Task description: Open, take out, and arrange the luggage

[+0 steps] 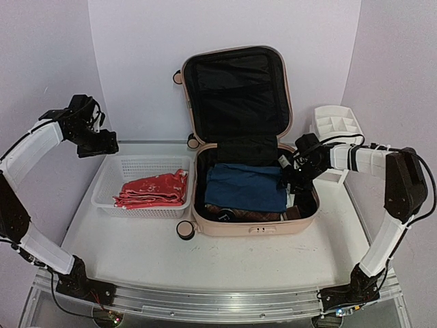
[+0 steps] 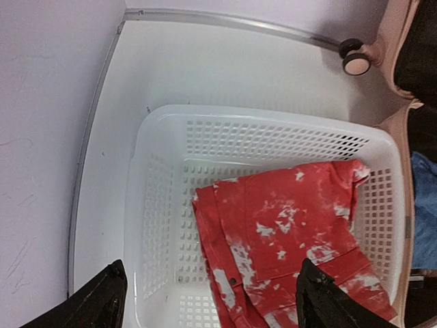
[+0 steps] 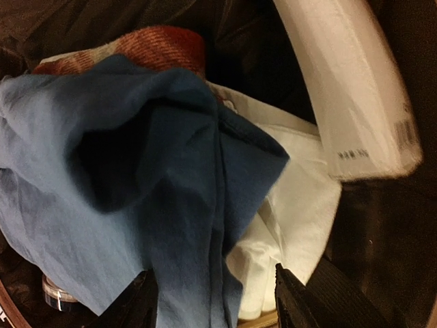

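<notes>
The peach-pink luggage (image 1: 254, 226) lies open on the table with its black-lined lid (image 1: 235, 89) standing up. Inside lies a folded blue garment (image 1: 246, 186). My right gripper (image 1: 290, 175) is low in the case's right side. In the right wrist view it is open (image 3: 215, 311), its jaws either side of the blue garment's edge (image 3: 136, 191) and a white cloth (image 3: 293, 212). My left gripper (image 1: 102, 143) is open and empty, hovering (image 2: 212, 307) above the white mesh basket (image 2: 157, 205), which holds a red-and-white garment (image 2: 287, 232).
A white drawer organizer (image 1: 336, 123) stands at the right of the case. A white packet (image 3: 348, 89) and a red plaid item (image 3: 157, 48) lie in the case. Brown items (image 1: 239, 214) lie along its front wall. A caster wheel (image 2: 355, 60) is near the basket.
</notes>
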{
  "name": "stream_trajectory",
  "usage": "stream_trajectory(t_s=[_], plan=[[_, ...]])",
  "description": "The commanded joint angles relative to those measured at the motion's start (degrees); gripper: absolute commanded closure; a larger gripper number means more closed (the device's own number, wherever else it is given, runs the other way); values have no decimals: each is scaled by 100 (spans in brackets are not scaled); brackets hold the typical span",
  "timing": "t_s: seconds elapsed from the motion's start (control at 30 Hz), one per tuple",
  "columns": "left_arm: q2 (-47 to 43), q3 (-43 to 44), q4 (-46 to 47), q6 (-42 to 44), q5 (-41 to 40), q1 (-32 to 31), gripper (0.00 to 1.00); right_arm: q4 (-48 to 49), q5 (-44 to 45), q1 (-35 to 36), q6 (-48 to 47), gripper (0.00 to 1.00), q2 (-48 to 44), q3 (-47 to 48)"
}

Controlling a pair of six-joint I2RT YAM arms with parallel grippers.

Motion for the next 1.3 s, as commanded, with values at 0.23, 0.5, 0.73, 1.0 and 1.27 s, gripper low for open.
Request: stream_trajectory(t_s=[0.23,0.5,0.73,1.0,1.27], plan=[[-235,307,-49,-1014,259,-1212,13,64,-702,-28,237,79,384,478],[-351,-291,1148,-1784,1033,-1286,0,219,-629,-26,265,100,-97,355],[102,148,1450,-1797,906,-2159,7,169,-469,-28,297,100,-387,675],[1110,1105,1411,-1818,600,-3304,13,-176,-434,-48,272,98,-196,1048],[2204,2027,1088,-2081,617,-3837,19,-399,-131,-107,175,91,-162,784]])
